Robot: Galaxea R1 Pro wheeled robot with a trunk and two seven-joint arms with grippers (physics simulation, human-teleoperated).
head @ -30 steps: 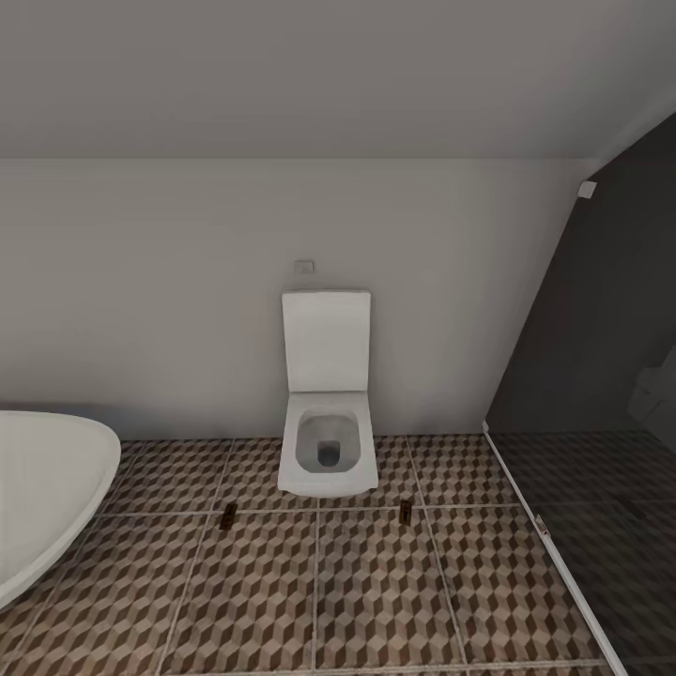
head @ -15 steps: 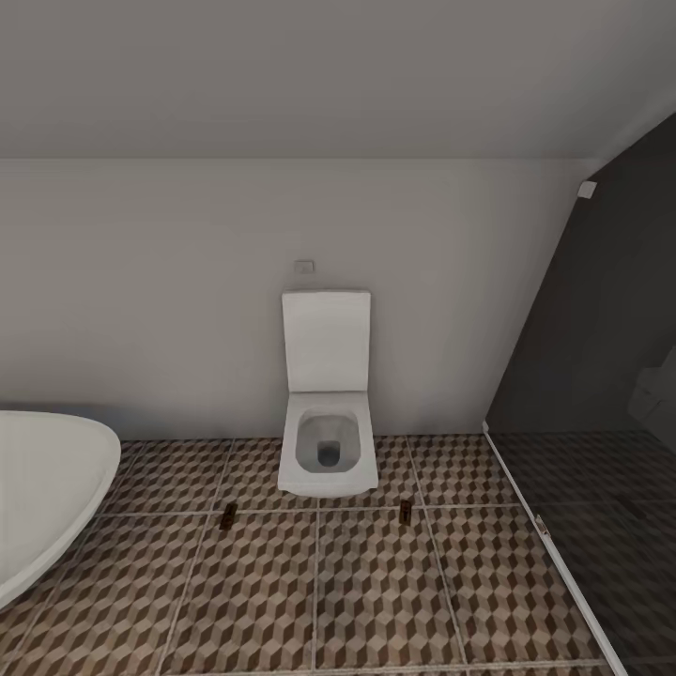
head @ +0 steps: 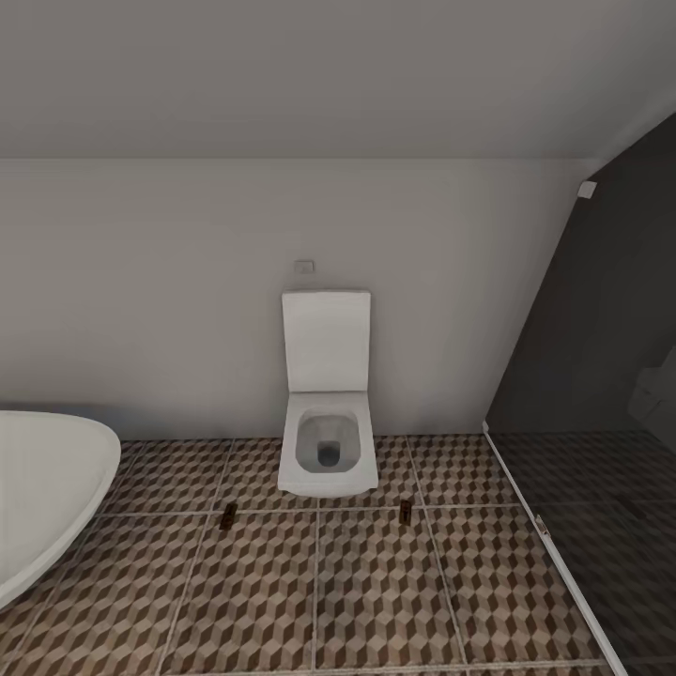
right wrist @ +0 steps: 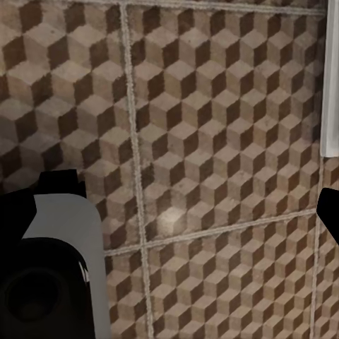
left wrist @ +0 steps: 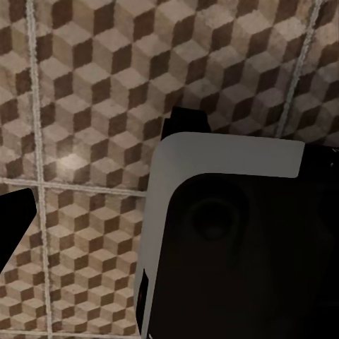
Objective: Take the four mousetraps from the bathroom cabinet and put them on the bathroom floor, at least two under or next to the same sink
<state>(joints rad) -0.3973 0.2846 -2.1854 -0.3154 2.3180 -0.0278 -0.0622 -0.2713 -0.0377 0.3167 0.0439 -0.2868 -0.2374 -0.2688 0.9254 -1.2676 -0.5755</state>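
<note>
Wrist housings: pale grey rounded shell, black glossy face; black fingers (right wrist: pixel 330 212).

Nothing has changed; the view and the scene are as before.

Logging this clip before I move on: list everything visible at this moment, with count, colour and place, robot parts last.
mousetraps: 2, dark brown, on the floor in front of the toilet, one toward the bathtub side, one toward the shower side
floor: brown, beige and white cube tiles, across the lower head view
toilet: 1, white, lid up, against the back wall
bathtub: 1, white, rounded, at the head view's left edge
shower: 1, dark glass-shaded area, at the right
wall plate: 1, white, above the toilet
left gripper: dark fingers, over the tiles in the left wrist view
right gripper: dark fingers spread, over the tiles in the right wrist view
</note>
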